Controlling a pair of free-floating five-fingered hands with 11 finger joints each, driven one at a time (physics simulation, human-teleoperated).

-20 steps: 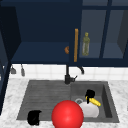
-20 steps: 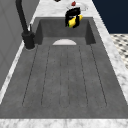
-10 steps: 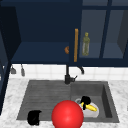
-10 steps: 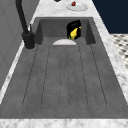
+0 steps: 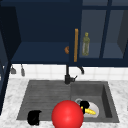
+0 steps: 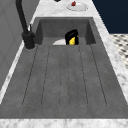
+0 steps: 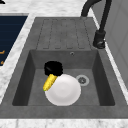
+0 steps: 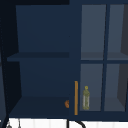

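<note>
While the right hand (image 5: 84,105) has sunk lower into the basin than before, it is clenched around a yellow corn cob (image 5: 89,111) above the white plate (image 7: 63,90) | left hand (image 5: 34,117) idle at near left sink edge, fingers curled, holding nothing | no readable writing | free room on the ribbed drainboard (image 6: 65,75), left.

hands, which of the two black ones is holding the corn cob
The right hand, down in the sink basin above the white plate, with its fingers round the yellow corn cob. The left hand hovers over the drainboard's front edge, holding nothing.
</note>
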